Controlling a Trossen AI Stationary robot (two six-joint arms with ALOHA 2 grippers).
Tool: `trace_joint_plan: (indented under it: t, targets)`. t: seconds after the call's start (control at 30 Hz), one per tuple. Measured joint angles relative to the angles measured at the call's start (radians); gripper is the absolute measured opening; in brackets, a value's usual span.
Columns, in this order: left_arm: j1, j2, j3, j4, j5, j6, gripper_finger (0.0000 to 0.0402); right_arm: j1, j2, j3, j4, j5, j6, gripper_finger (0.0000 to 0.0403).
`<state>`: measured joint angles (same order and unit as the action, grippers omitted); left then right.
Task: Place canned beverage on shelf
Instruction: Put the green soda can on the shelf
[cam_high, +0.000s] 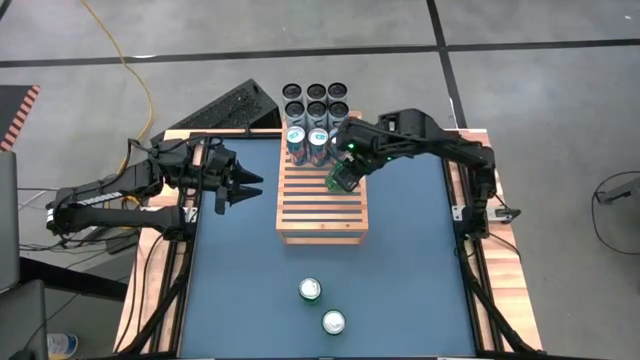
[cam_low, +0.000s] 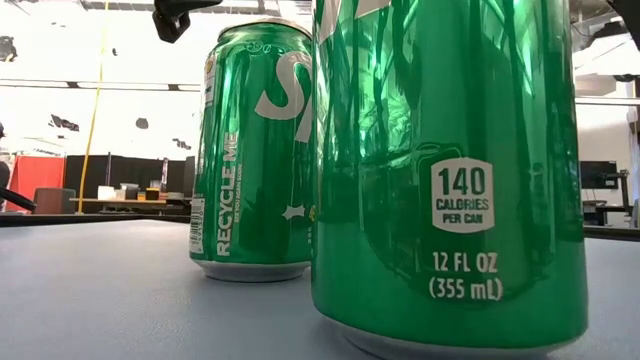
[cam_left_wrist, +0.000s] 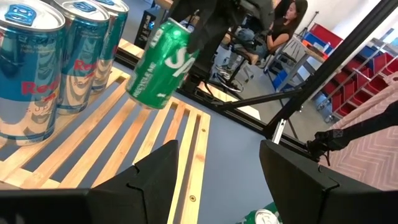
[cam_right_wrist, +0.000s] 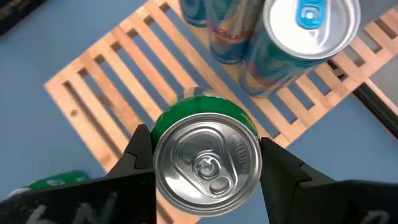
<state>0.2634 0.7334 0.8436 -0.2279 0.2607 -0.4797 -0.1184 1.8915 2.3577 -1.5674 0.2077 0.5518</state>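
on my left, the left gripper (cam_high: 252, 187) hangs over the blue table (cam_high: 240, 290) just beside the shelf (cam_high: 322, 205), its fingers apart and empty. across on the shelf's right side, my right gripper (cam_right_wrist: 205, 163) is clamped on a green can (cam_high: 341, 174), tilted above the slats beside three blue cans (cam_high: 318, 141) standing on the far end. two more green cans (cam_high: 321, 306) stand on the table near me.

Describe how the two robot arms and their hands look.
Both arms are dark, jointed and boxy, with black cables along them. The left hand ends in two pointed black fingers. The right hand shows a small green light near its wrist; its fingers are matte black, angular wedges.
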Motion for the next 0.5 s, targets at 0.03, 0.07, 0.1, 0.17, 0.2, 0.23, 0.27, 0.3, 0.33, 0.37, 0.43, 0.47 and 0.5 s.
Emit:
trace_joint_plan:
  t: [0.03,0.07,0.1,0.17,0.2,0.23,0.27,0.3,0.33,0.37,0.43,0.47,0.5]
  targets:
    - [0.0,0.0,0.0,0.0,0.0,0.0,0.0213,-0.003,0.0,-0.002,-0.001,0.001,0.0,0.0151]
    - [0.0,0.0,0.0,0.001,0.0,0.0,0.0212,-0.008,0.0,-0.002,-0.005,0.001,0.0,0.0151]
    - [0.0,0.0,0.0,0.002,0.0,0.0,0.0212,-0.013,0.0,-0.002,-0.007,0.001,-0.001,0.0151]
    - [0.0,0.0,0.0,0.002,-0.005,0.0,0.0212,-0.024,0.0,-0.002,-0.004,0.005,-0.001,0.015]
    - [0.0,0.0,0.0,0.002,-0.007,0.0,0.0212,-0.03,0.0,-0.002,-0.004,0.008,-0.002,0.015]
    - [0.0,0.0,0.0,0.002,-0.01,0.0,0.0212,-0.036,0.0,-0.002,-0.005,0.009,-0.004,0.015]
    - [0.0,0.0,0.0,0.002,-0.012,0.0,0.0212,-0.041,0.0,-0.002,-0.004,0.009,-0.006,0.015]
    - [0.0,0.0,0.0,0.002,-0.013,0.0,0.0212,-0.045,0.0,-0.002,-0.004,0.009,-0.007,0.015]
    - [0.0,0.0,0.0,0.002,-0.013,0.0,0.0212,-0.049,0.0,-0.002,-0.003,0.01,-0.009,0.015]
    - [0.0,0.0,0.0,0.002,-0.013,0.0,0.0212,-0.05,0.0,-0.002,-0.004,0.015,-0.01,0.015]
    - [0.0,0.0,0.0,0.002,-0.014,0.0,0.0212,-0.05,0.0,-0.002,-0.004,0.022,-0.016,0.015]
    - [0.0,0.0,0.0,0.001,-0.014,0.0,0.0212,-0.054,0.0,-0.002,-0.004,0.027,-0.022,0.015]
    - [0.0,0.0,0.0,0.002,-0.013,0.0,0.0212,-0.055,0.0,-0.002,-0.004,0.027,-0.025,0.015]
